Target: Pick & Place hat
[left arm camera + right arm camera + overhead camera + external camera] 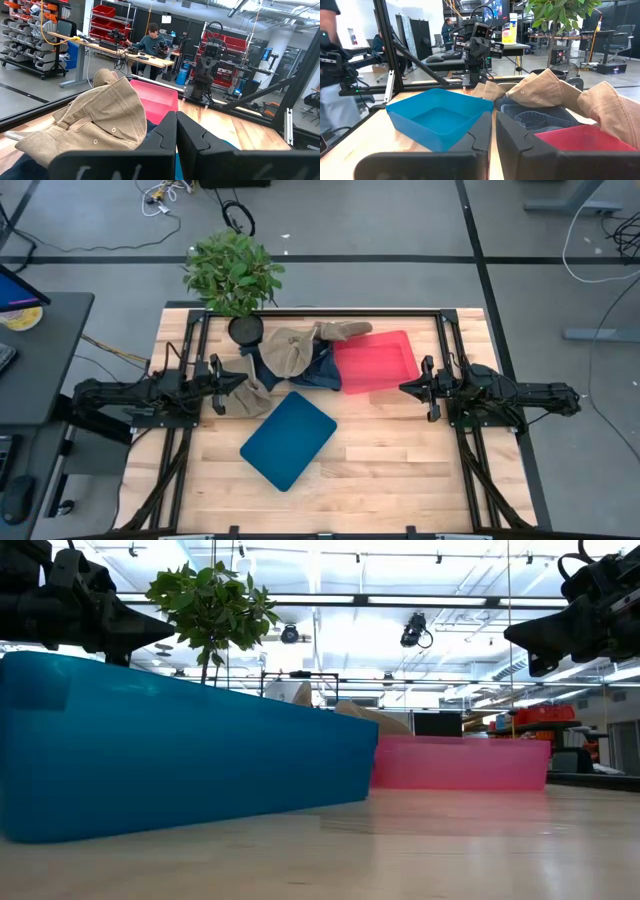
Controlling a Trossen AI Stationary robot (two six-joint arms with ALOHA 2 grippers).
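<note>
From above, tan hats (293,352) heaped over denim (318,373) between blue tray (288,439) and red tray (376,361) show fully, low view's blue wall partly hiding them; left end effector (243,383) and right end effector (403,388) closed, empty.

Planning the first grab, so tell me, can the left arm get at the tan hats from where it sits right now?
Probably yes. The left gripper sits shut right beside the tan hats, heaped on denim between the blue bin and red bin. Nothing stands between them; it must open first.
</note>
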